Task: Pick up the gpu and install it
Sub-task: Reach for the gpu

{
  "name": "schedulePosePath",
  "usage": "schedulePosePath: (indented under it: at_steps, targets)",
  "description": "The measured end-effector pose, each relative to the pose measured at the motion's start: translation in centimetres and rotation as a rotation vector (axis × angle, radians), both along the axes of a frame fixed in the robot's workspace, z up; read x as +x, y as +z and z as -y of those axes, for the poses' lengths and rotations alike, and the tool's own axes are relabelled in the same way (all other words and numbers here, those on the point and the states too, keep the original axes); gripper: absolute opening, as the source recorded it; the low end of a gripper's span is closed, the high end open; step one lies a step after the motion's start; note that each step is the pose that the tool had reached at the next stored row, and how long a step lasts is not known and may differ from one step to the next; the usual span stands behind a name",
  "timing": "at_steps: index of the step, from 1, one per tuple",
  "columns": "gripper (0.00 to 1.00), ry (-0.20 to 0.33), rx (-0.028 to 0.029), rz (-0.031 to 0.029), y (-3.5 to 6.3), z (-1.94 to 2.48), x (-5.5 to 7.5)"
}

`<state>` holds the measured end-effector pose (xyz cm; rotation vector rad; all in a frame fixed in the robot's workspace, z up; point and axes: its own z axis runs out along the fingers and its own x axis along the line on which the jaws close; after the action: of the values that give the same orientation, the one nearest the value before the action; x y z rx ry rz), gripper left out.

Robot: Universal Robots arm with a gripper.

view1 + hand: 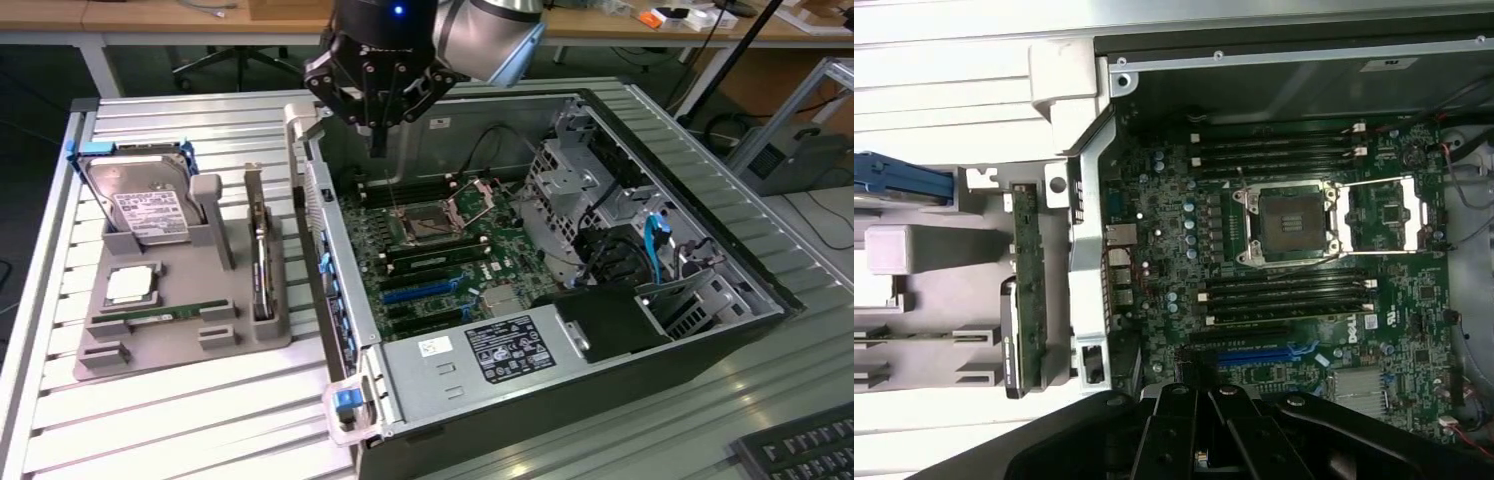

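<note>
Parts holder [160,352]: a grey tray at the exterior view's left, carrying a hard drive [144,212], a green RAM stick [163,313] and the gpu [259,255].
gpu position: it stands on its long edge in the holder slot nearest the computer case [310,205], untouched and well apart from the gripper (it looks very slim edge-on).
Gripper [380,148]: it hangs above the rear of the open case, over the motherboard [447,262], with its fingers pressed together and nothing between them.
Task status: judged at the start, since the card is not yet lifted.
Risk, fingers: pressed together, they cannot straddle the card. Lowered like this, they would likely strike its top edge and tip it in its slot.
Risk, clearance: the case's rear wall stands just beside the gpu's slot, so a finger on that side could catch the wall or the card's metal bracket.
Risk, grip: a thin card pinched off-centre could swing or slip in the jaws.
Risk, CPU socket [430,222]: it lies open. A card carried low or dropped over it could damage it.
Risk, seating: the blue expansion slots [420,293] lie close to the power supply [505,350]. A tilted card could jam against them or snag its bracket at the rear wall.
</note>
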<state>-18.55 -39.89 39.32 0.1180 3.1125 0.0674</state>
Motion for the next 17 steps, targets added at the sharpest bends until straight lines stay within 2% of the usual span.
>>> schedulePosePath:
  at_steps: [17]
  targets:
    - [0.11, 0.000, -0.0001, 0.0000, -0.02, 0.00, -0.88]
